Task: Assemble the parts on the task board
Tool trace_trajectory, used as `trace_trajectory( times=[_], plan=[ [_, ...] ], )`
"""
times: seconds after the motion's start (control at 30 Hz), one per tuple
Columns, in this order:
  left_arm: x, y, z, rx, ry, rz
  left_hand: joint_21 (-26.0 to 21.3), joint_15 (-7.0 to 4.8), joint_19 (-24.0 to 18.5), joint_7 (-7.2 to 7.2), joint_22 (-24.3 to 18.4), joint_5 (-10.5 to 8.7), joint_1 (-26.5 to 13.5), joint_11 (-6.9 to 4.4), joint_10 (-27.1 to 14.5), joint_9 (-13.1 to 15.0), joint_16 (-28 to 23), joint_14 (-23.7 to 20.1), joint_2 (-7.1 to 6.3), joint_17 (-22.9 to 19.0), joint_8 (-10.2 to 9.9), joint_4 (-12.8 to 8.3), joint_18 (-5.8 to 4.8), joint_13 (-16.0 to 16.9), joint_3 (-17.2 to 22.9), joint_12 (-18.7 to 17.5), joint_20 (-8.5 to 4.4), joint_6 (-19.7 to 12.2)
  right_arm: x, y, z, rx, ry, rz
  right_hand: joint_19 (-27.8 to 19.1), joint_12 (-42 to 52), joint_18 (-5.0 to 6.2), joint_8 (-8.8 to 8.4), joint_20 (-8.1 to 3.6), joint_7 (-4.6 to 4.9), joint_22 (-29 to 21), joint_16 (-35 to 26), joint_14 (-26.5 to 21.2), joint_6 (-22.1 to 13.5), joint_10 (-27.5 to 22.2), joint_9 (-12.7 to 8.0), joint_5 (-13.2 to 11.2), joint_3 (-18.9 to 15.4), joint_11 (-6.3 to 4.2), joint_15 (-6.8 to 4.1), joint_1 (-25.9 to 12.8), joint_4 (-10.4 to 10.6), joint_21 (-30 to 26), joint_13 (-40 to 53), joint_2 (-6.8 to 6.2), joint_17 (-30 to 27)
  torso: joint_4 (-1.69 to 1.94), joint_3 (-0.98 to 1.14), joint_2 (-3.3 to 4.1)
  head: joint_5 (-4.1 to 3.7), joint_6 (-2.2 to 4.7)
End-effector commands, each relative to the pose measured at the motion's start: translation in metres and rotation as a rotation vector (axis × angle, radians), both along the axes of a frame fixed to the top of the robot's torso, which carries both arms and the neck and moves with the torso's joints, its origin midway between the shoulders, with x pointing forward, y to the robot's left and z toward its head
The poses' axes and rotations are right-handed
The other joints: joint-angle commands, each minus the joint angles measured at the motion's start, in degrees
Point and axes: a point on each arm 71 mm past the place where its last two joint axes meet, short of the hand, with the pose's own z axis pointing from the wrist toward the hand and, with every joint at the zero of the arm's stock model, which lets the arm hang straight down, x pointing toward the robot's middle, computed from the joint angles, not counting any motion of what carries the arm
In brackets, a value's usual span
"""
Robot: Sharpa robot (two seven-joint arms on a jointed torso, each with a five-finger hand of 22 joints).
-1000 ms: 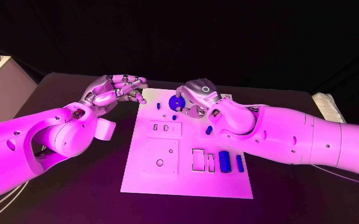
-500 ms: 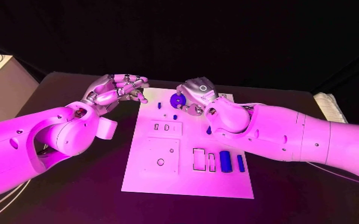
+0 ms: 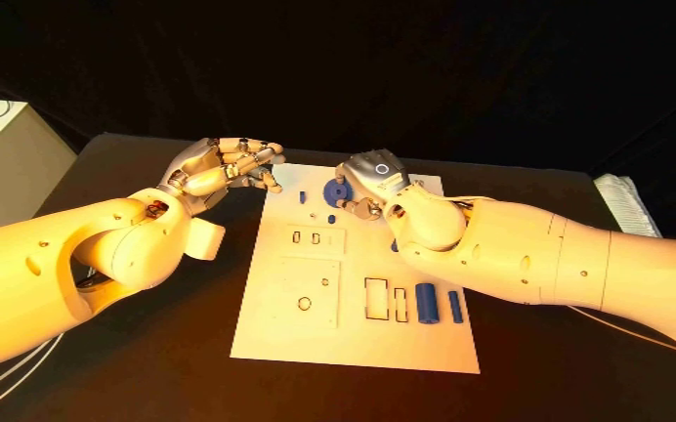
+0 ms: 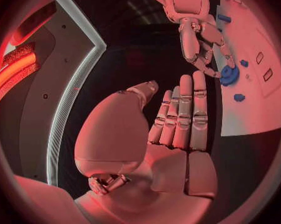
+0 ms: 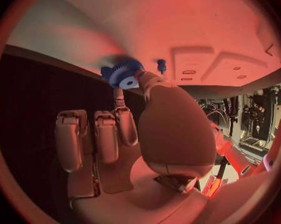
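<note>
Right hand point(image 3: 369, 188) over the far end of the white board point(image 3: 289, 319), pinching a blue gear point(image 3: 335, 192) between thumb and finger, gear just above the board's far edge. Left hand point(image 3: 226, 170) off the board's far left corner, above the black table point(image 3: 155, 344), fingers curled in, holding nothing. Two blue bars point(image 3: 439, 303) lying near the board's right edge.

Warm orange light falls from above on the task board point(image 3: 359, 275) and both arms, while the room behind stays almost black. In the wrist views a red glow prevails, and straight edges bend strongly toward the dark circular rim.
</note>
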Motion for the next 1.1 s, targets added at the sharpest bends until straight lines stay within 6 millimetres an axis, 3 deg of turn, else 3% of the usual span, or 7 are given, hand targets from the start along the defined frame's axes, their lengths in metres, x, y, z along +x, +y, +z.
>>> trace_trajectory(
  times=[0.03, 0.13, 0.3, 1.1],
  plan=[
    [-0.0003, -0.0022, 0.0005, -0.003, -0.004, -0.022, 0.4, -0.13, -0.4, 0.18, 0.1, 0.05, 0.3, 0.01, -0.2, 0.1, 0.3, -0.3, 0.39, 0.1, -0.2, -0.1, 0.52, -0.1, 0.3, -0.3, 0.01, -0.1, 0.0008, 0.0023, -0.0040, -0.016, 0.014, 0.006, 4.4, 0.1, -0.35, 0.10, -0.41, -0.37, 12.0, 0.3, 5.6, -0.2, 0.1, -0.1, 0.2, -0.3, 0.01, -0.54, -0.7, -0.1, 0.2, 5.3, -0.07, 13.5, 0.06, 0.00, -0.01, 0.04, 0.00],
    [-0.0001, -0.0018, 0.0003, -0.002, -0.003, -0.021, 0.6, -0.11, -0.5, 0.20, 0.3, 0.02, 0.2, 0.03, -0.3, 0.1, 0.4, -0.4, 0.35, 0.1, -0.3, -0.2, 0.51, -0.1, 0.4, -0.3, 0.03, -0.1, 0.0022, 0.0026, -0.0054, -0.017, 0.015, 0.003, 4.4, 0.1, -0.35, 0.10, -0.41, -0.37, 12.0, 0.3, 5.6, -0.2, 0.1, -0.1, 0.2, -0.3, 0.01, -0.54, -0.7, -0.1, 0.2, 5.3, -0.07, 13.5, 0.15, -0.04, 0.02, -0.08, -0.03],
    [0.0002, -0.0014, 0.0001, -0.001, -0.001, -0.020, 0.6, -0.11, -0.5, 0.20, 0.3, 0.02, 0.2, 0.03, -0.3, 0.1, 0.4, -0.4, 0.35, 0.1, -0.3, -0.2, 0.51, -0.1, 0.4, -0.3, 0.03, -0.1, 0.0050, 0.0022, -0.0068, -0.022, 0.016, -0.002, 4.4, 0.1, -0.35, 0.09, -0.43, -0.37, 12.0, 0.3, 5.6, -0.2, 0.1, -0.2, 0.2, -0.3, 0.00, -0.55, -0.7, -0.1, 0.2, 5.3, -0.01, 13.5, -0.05, -0.06, -0.08, 0.12, -0.07],
    [0.0012, -0.0015, -0.0005, 0.001, 0.004, -0.023, 0.7, -0.09, -0.7, 0.21, 0.4, -0.01, 0.1, 0.04, -0.3, 0.1, 0.4, -0.5, 0.33, 0.1, -0.3, -0.2, 0.50, -0.1, 0.4, -0.3, 0.05, -0.1, 0.0087, 0.0012, -0.0065, -0.013, 0.013, -0.014, 4.3, -0.2, -0.32, -0.07, -0.49, -0.32, 11.9, 0.2, 5.6, -0.5, -0.1, -0.3, 0.4, -0.2, 0.01, -0.56, -0.7, -0.1, 0.1, 5.0, 0.28, 13.4, -0.10, 0.06, -0.01, 0.16, -0.18]
  ],
)
